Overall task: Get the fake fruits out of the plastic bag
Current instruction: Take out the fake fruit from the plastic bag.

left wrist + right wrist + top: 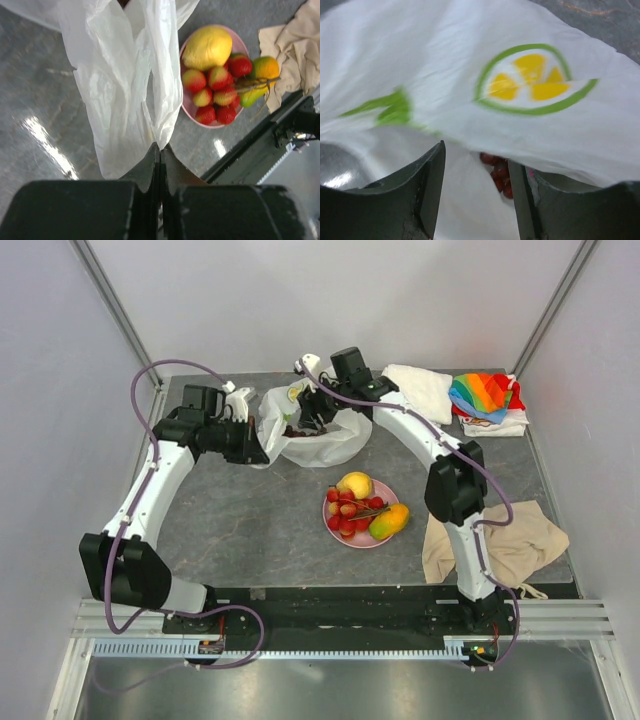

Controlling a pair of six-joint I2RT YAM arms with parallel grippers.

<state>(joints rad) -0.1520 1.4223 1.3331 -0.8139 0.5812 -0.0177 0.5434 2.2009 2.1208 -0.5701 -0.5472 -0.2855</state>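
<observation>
Now left gripper (160,148) pinches plastic bag (125,75) edge; right gripper (477,157) gapes inside.

Plain pale walls (350,300) on three sides, grey marbled table (260,530) between them, glare catching its surface, metal rail (340,625) up front.
</observation>
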